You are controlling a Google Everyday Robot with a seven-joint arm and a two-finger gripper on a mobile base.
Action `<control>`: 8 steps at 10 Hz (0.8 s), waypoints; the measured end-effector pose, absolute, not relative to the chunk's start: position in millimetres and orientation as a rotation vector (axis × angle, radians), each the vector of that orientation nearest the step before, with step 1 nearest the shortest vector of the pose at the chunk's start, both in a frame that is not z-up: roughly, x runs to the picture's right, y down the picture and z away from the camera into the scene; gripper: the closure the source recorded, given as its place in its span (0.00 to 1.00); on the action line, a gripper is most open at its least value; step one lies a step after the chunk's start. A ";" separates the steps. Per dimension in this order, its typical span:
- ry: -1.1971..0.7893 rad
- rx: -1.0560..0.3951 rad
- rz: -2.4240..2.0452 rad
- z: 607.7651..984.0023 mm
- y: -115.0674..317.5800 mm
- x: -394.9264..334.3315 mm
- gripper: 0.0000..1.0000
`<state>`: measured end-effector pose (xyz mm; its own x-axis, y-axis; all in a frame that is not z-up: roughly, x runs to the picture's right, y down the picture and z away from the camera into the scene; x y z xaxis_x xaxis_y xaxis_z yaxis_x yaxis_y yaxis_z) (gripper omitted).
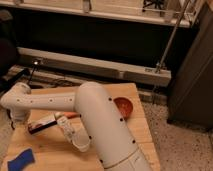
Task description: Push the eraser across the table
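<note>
Gripper [14, 118] at left edge of frame, under wrist end of white arm, low over table [50, 156]. Claw fully closed, holds nothing; closed tip serves as pusher. Eraser [42, 124] at lower left, slanted, left end just beside gripper; contact not clear. White bottle [70, 134] just right of eraser, red bowl [123, 106] further right. Advice: stay low, press near middle of long side so bar slides, not spins; go slow, steer clear of bottle.

High view down over arm [100, 125] onto table [52, 154], hand [14, 119] far left
</note>
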<state>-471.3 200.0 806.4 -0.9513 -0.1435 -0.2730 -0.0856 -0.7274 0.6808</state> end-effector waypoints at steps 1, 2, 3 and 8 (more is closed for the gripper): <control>-1.152 0.487 -2.858 804.9 201.4 -473.6 1.00; -1.152 0.494 -2.868 802.9 201.4 -476.8 1.00; -1.150 0.497 -2.878 802.4 201.3 -478.9 1.00; -1.126 0.447 -2.915 813.6 202.5 -472.4 1.00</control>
<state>-472.4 202.5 813.6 -0.9598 -0.0875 -0.2668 -0.1146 -0.7454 0.6567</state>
